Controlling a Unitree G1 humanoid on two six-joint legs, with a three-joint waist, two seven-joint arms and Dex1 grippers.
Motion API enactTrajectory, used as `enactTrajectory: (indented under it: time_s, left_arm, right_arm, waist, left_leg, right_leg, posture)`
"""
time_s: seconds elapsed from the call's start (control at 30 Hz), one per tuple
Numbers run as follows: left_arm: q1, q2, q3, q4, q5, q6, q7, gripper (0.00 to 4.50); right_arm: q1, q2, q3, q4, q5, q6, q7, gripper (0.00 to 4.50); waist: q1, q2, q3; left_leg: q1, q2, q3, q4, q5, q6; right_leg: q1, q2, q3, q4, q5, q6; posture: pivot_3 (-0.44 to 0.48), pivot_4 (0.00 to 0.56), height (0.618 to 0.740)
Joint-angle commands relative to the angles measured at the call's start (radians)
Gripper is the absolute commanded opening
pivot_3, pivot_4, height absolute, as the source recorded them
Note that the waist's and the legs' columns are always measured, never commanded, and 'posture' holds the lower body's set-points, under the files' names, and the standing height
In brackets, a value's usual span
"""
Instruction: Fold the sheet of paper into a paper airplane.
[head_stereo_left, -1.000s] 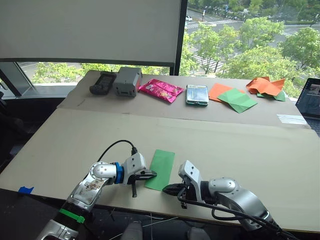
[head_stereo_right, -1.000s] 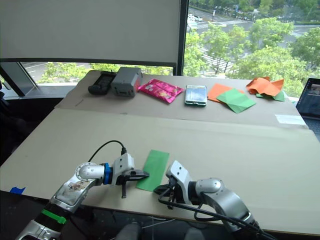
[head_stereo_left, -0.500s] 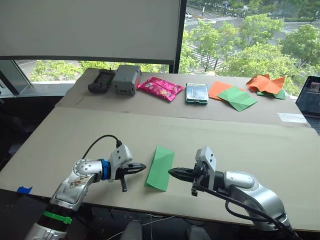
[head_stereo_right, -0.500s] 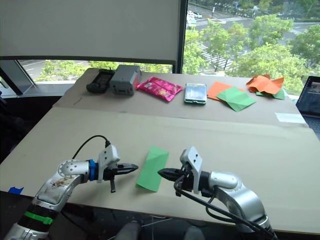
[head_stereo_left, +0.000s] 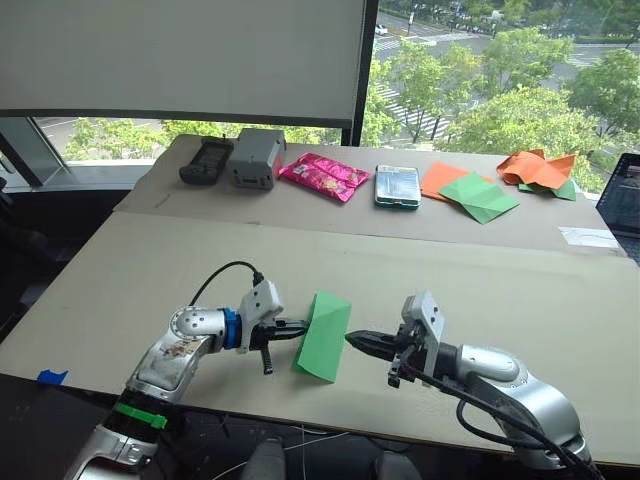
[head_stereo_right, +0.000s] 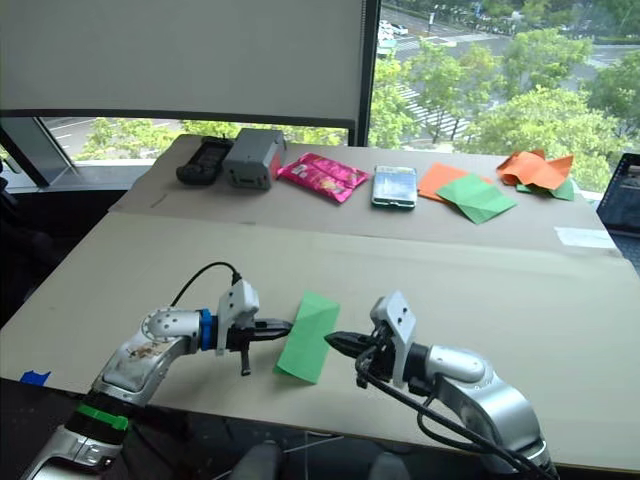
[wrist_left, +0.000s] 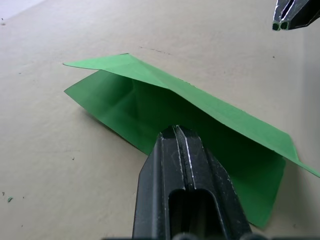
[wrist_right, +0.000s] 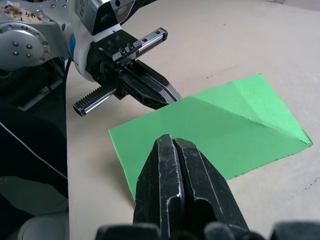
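While the sheet of paper (head_stereo_left: 323, 322) lies near the tabletop's (head_stereo_left: 150, 270) near edge, folded lengthwise with its long axis running near to far and one flap standing up, I have it flanked. My left claw (head_stereo_left: 302, 325), fingers pressed together and holding nothing, has its tip at the sheet's left long edge, about touching. My right claw (head_stereo_left: 352, 338), likewise closed and empty, sits just right of the near corner, apart from it. I judge the left nearer for the next crease.

Silver arms – blue ring, green band on left; 2 black-fingered pincers.
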Motion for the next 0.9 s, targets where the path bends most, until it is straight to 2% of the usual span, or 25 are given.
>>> enactTrajectory:
  time_s: [0.03,0.17,0.37,0.6,0.9]
  left_arm:
    - [-0.067,-0.050,-0.026,0.021,-0.006,-0.021,-0.026,0.00]
    - [-0.100,-0.101,-0.073,0.098,0.027,-0.061,-0.046,0.00]
    - [-0.127,-0.158,-0.096,0.187,0.043,-0.095,-0.066,0.00]
    - [-0.138,-0.184,-0.121,0.190,0.060,-0.103,-0.081,0.00]
    - [-0.152,-0.196,-0.112,0.154,0.047,-0.088,-0.103,0.00]
  right_arm:
    - [-0.009,0.003,-0.065,-0.062,0.088,0.010,-0.007,0.04]
    - [-0.030,0.005,-0.089,-0.078,0.138,0.023,-0.030,0.04]
    - [-0.096,0.019,-0.018,-0.060,0.081,0.023,-0.105,0.04]
    - [-0.145,-0.024,0.087,-0.050,-0.018,0.040,-0.140,0.04]
    - [-0.193,-0.036,0.042,-0.073,0.021,0.078,-0.148,0.04]
  waist:
    - [0.000,0.000,0.000]
    - [0.000,0.000,0.000]
    - [-0.001,0.000,0.000]
    - [0.002,0.000,0.000]
    - [0.000,0.000,0.000]
  left_leg:
    - [0.000,0.000,0.000,0.000,0.000,0.000]
    - [0.000,0.000,0.000,0.001,0.000,0.000]
    - [0.001,0.000,0.000,0.001,0.000,0.001]
    - [0.000,-0.001,0.000,0.002,0.000,0.001]
    - [0.001,-0.001,0.000,0.002,0.001,0.001]
  right_leg:
    - [0.000,0.000,0.000,0.000,0.000,0.000]
    - [0.002,0.000,0.000,0.000,0.000,0.001]
    - [0.001,0.000,0.000,0.000,0.001,0.001]
    - [0.003,0.000,0.000,0.000,0.001,0.002]
    - [0.003,0.000,0.000,0.001,0.001,0.002]
  posture:
    - [0.000,0.150,0.713]
    - [0.000,0.150,0.713]
    - [0.000,0.150,0.713]
    - [0.000,0.150,0.713]
    - [0.000,0.150,0.713]
